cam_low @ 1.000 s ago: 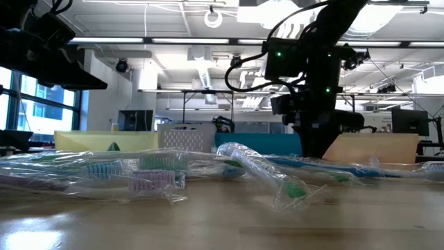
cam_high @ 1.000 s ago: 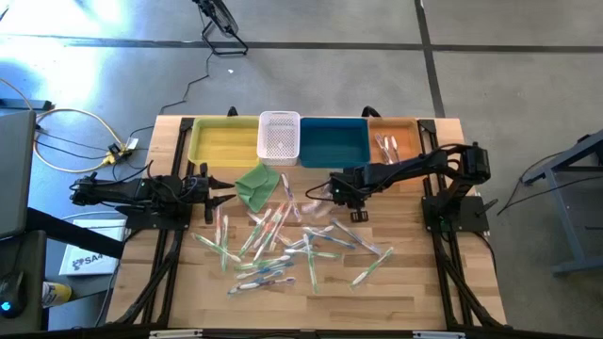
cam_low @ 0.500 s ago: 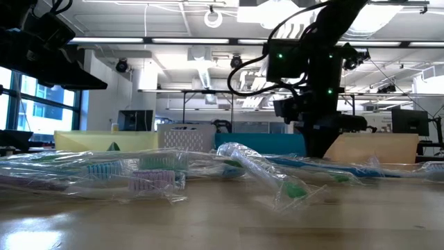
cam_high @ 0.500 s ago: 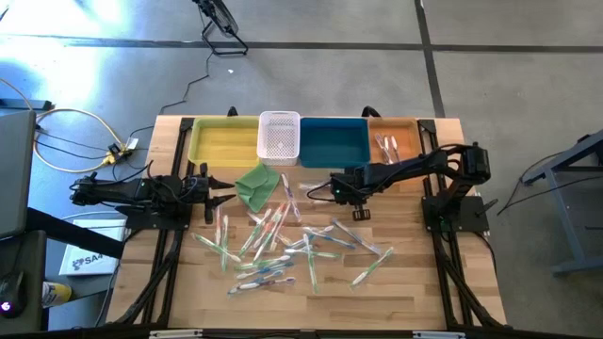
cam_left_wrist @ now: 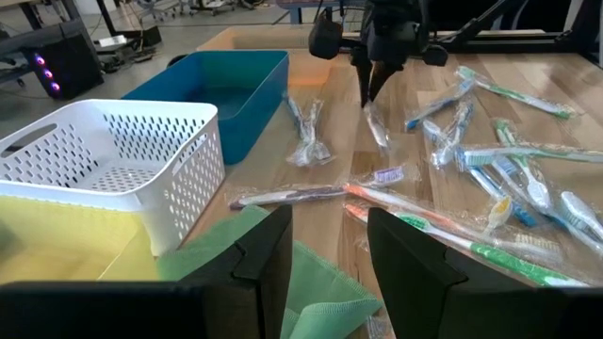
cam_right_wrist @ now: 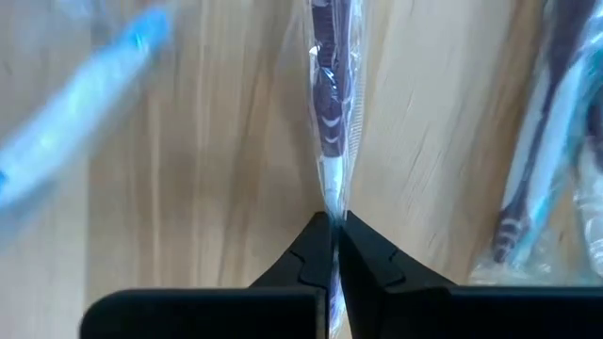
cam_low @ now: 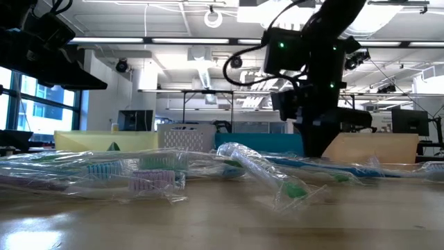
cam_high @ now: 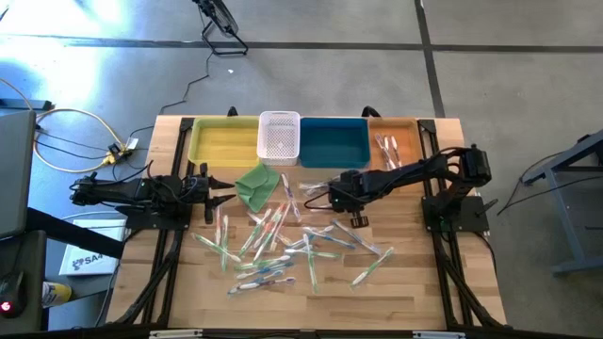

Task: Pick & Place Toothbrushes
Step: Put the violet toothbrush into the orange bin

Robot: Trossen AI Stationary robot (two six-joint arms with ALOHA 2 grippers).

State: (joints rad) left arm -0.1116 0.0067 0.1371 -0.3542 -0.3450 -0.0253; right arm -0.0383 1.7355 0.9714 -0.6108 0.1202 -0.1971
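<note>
The right gripper [cam_right_wrist: 331, 226] has its fingers pinched fully closed on a wrapped toothbrush [cam_right_wrist: 327, 113], gripping the clear wrapper near one end, with the rest running straight out ahead of the fingers and coming up off the table [cam_high: 405, 282]. The other toothbrushes [cam_high: 273, 247] are scattered below and beside it, and a few already sit in the orange bin [cam_high: 400, 141] back behind the arm. My guess is it's just begun to lift, so go straight up and slow, since that shiny wrapper could slip or drag a neighbour along. The left gripper [cam_left_wrist: 325, 273] is parked by the green cloth [cam_high: 256, 183], fingers partly open, holding nothing.
</note>
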